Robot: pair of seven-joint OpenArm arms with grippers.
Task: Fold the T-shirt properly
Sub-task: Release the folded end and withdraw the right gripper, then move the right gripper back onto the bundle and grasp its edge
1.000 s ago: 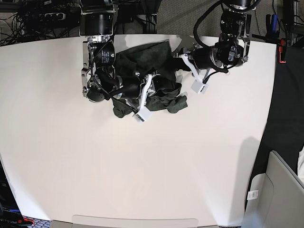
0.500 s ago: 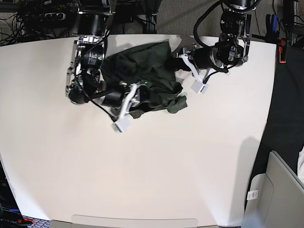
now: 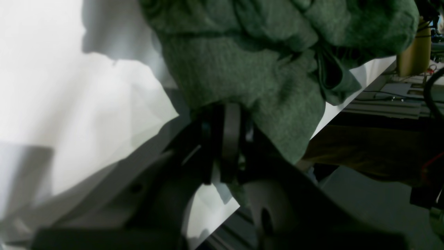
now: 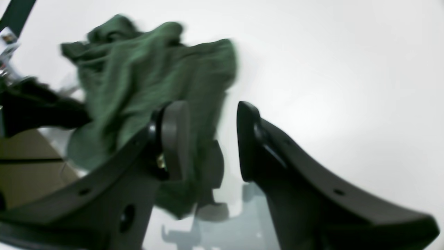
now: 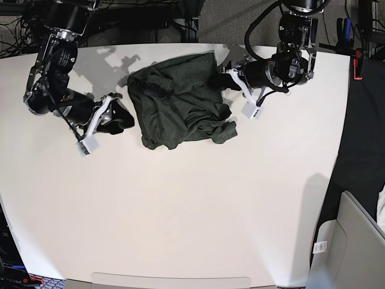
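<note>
The T-shirt (image 5: 177, 105) lies crumpled in a dark olive-green heap at the far middle of the white table (image 5: 198, 211). My left gripper (image 5: 224, 79) is at the heap's far right corner. In the left wrist view it (image 3: 227, 113) is shut on a fold of the T-shirt (image 3: 249, 69) near the table's edge. My right gripper (image 5: 125, 120) sits just left of the heap, apart from it. In the right wrist view it (image 4: 208, 118) is open with nothing between its fingers, and the T-shirt (image 4: 145, 80) shows blurred beyond them.
Cables and gear (image 5: 60, 21) crowd the space behind the table's far edge. A grey box (image 5: 355, 247) stands off the table at the near right. Dark floor (image 5: 364, 132) runs along the right edge.
My right gripper has opened a little more and swung left, away from the heap. The shirt's left part has come into view. The left arm has not moved.
</note>
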